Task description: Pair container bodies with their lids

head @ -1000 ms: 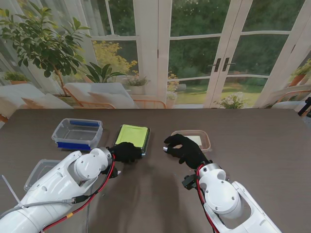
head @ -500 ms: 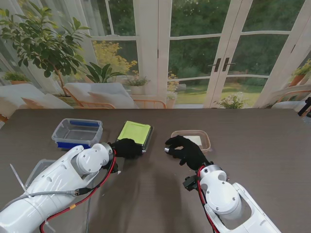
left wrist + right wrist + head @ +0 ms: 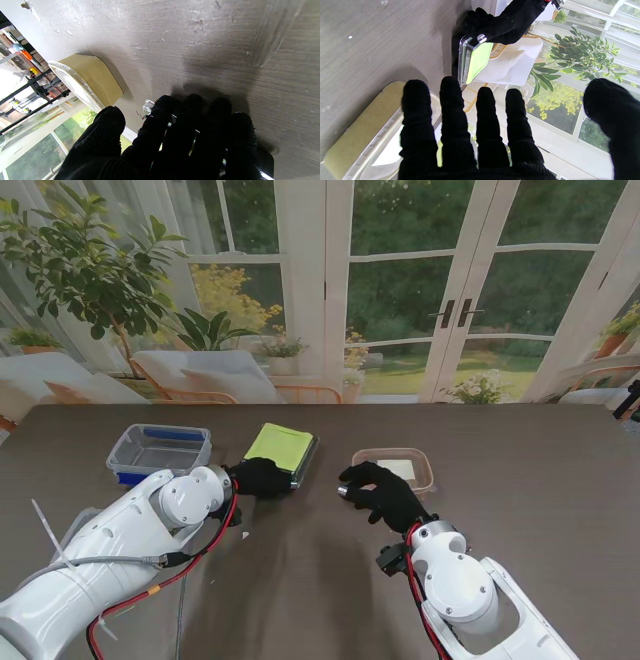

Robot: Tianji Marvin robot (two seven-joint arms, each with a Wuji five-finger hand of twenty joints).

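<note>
A clear container with a lime-green lid (image 3: 282,448) lies at the table's middle, its near edge held in my left hand (image 3: 262,477). In the right wrist view the left hand (image 3: 505,22) has its fingers under the green-lidded container (image 3: 473,60) and its thumb on top. Slivers of green show between the left fingers (image 3: 190,135). A tan-rimmed clear container (image 3: 403,465) sits to the right and has a clear lid on; it also shows in both wrist views (image 3: 85,77) (image 3: 370,132). My right hand (image 3: 378,492) hovers at its near left edge, fingers (image 3: 452,120) spread, holding nothing.
A clear container with blue trim (image 3: 160,450) stands at the far left. Another clear plastic piece (image 3: 72,535) lies near me on the left, partly hidden under my left arm. Windows and a plant lie beyond the table's far edge.
My left hand has moved the green-lidded container a little farther from me and turned it slightly. The right hand has barely moved.
</note>
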